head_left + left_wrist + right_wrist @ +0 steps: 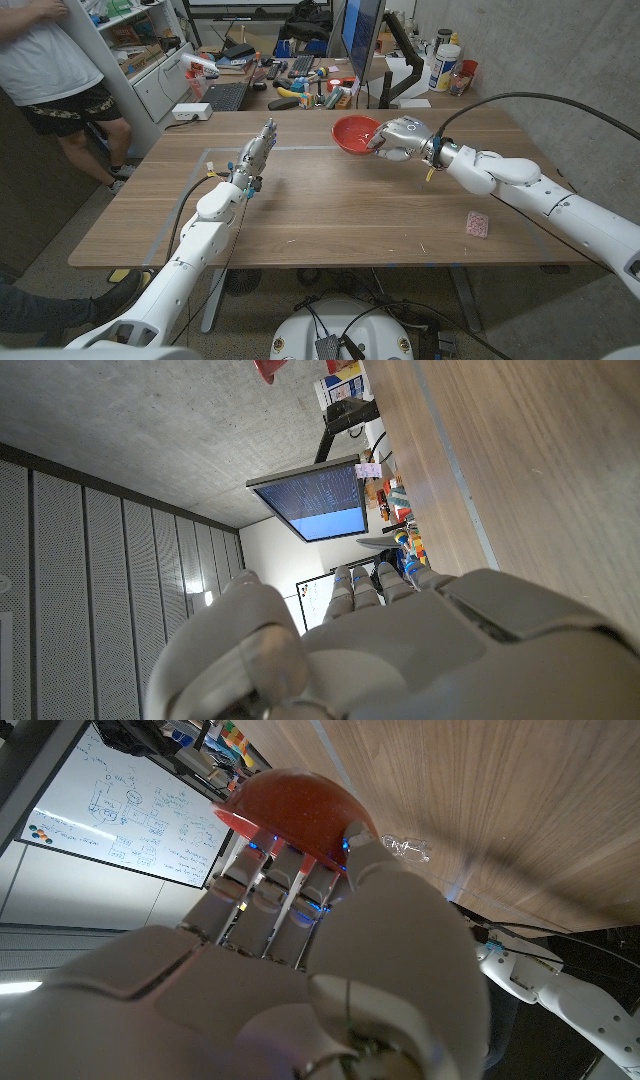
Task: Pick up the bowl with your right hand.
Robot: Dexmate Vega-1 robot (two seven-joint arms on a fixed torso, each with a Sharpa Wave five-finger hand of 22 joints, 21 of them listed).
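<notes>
The right hand (398,137) grips the shallow red plastic bowl (354,133) by its near rim, tilting it above the wooden surface (330,215) for lifting; beside it, the left hand (255,155) waits, fingers straight and empty.

The bowl (355,134) sits toward the far edge of the wooden table (330,215), right of centre, with the right hand (398,137) just beside it on its right and fingers at its rim, while the left hand (254,158) stands to the left, well apart from the bowl. A small packet (478,225) lies on the table near its front right corner, beside the right arm. Behind the table stands a cluttered desk with a monitor (361,38) and a keyboard (225,96), and a person (55,70) stands at the far left next to a shelf unit (140,55).
</notes>
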